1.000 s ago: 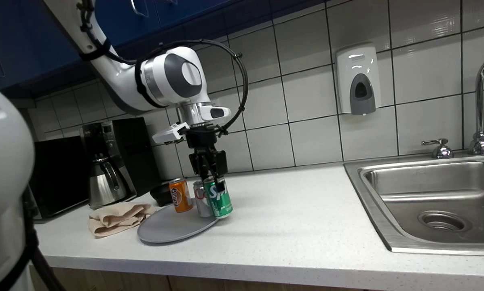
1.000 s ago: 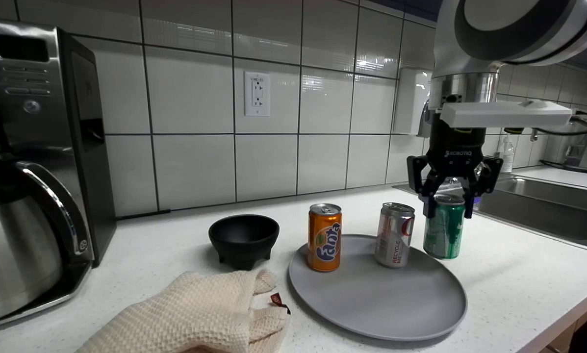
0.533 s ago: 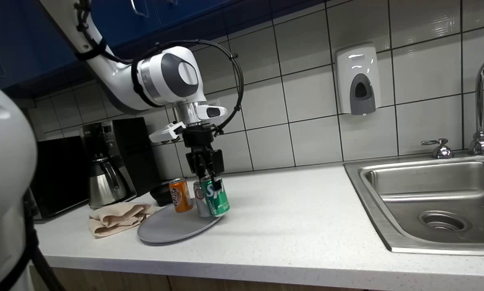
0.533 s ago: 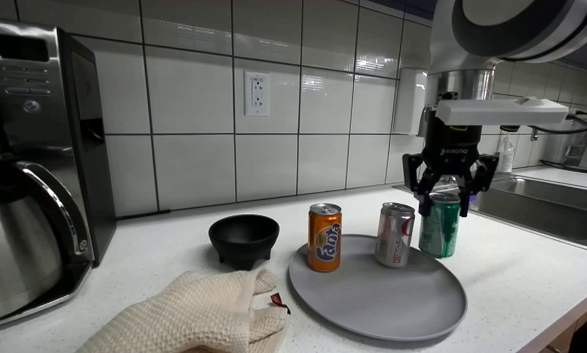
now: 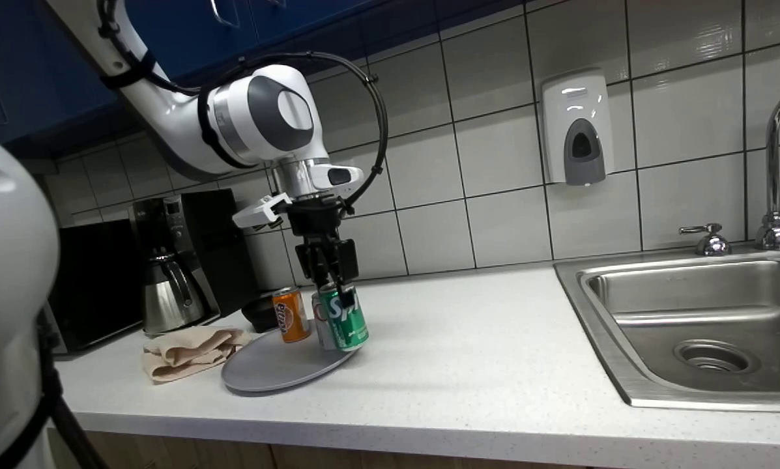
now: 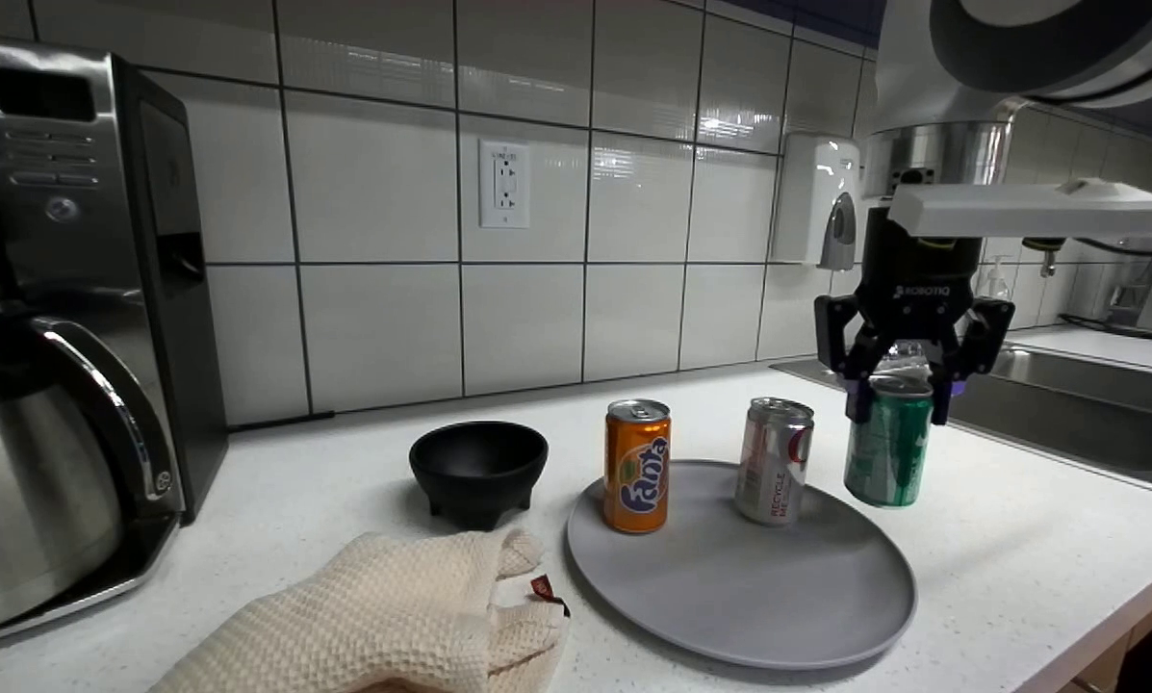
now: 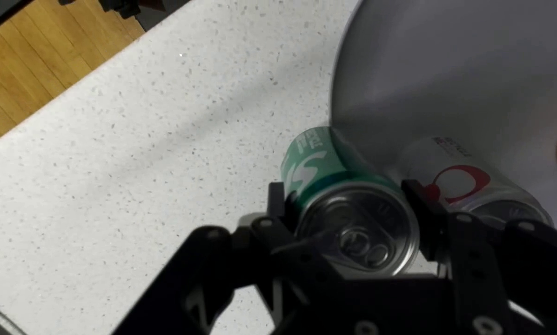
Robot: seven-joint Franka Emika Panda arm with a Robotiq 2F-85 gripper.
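Note:
A green Sprite can [image 6: 888, 457] is clasped near its top by my gripper [image 6: 901, 406], with one finger on either side. In the wrist view the can's lid and green side [image 7: 316, 163] fill the space between the fingertips. It hangs or stands close by the rim of a grey plate [image 6: 758, 602], slightly tilted; whether its base touches anything I cannot tell. On the plate stand a silver can [image 6: 775, 467], close to the right finger in the wrist view, and an orange Fanta can [image 6: 637, 472]. In an exterior view the green can partly hides the silver can [image 5: 323, 326].
A black footed bowl [image 6: 479, 467] and a crumpled beige towel [image 6: 393, 616] lie beside the plate. Farther along are a coffee maker [image 6: 152, 289] and, at the opposite end, a steel sink [image 5: 683, 319]. A soap dispenser [image 5: 578, 127] hangs on the tiled wall.
My gripper and the green can have shifted together, leftward in an exterior view and slightly left, then right in another. The silver can, the Fanta can and the plate have stayed put.

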